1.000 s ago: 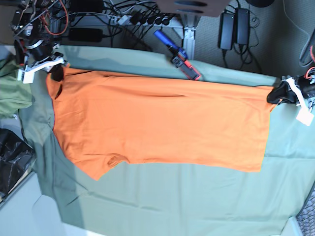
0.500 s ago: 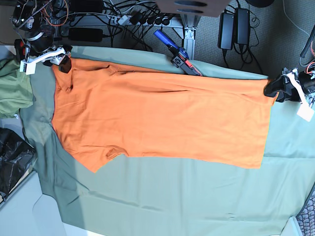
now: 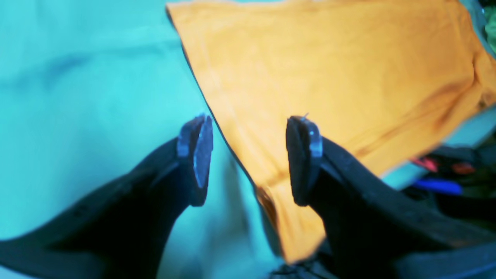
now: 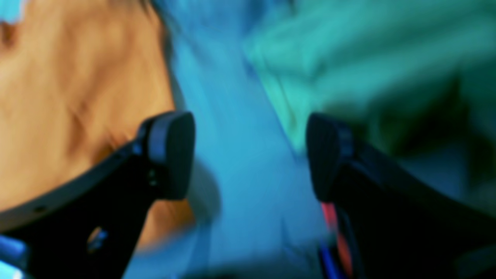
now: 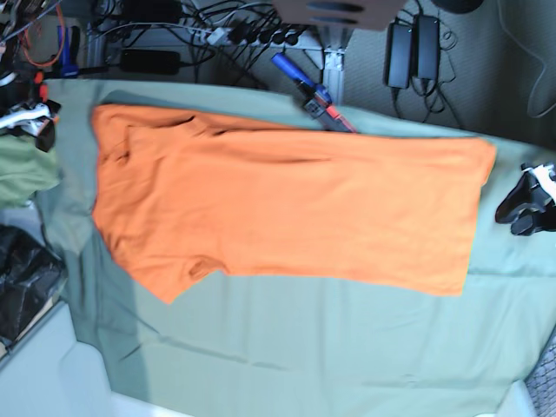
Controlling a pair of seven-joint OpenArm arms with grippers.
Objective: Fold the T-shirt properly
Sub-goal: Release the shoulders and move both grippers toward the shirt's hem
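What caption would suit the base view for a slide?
Orange T-shirt lying flat on the green table cloth, both claws open and clear of it at either end.

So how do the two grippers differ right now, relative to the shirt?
The left gripper sits just off the T-shirt hem end; the right gripper sits off the collar end, over the olive-green garment. In the wrist views, the left's jaws straddle the shirt's edge; the right's frame bare table cloth. Both are open, holding nothing.

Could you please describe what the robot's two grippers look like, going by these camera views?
The left gripper has matte black curved fingers ending in flat oval pads with bluish-grey rims. The right gripper looks alike: black fingers, rounded dark pads, red and blue objects in the background behind one finger.
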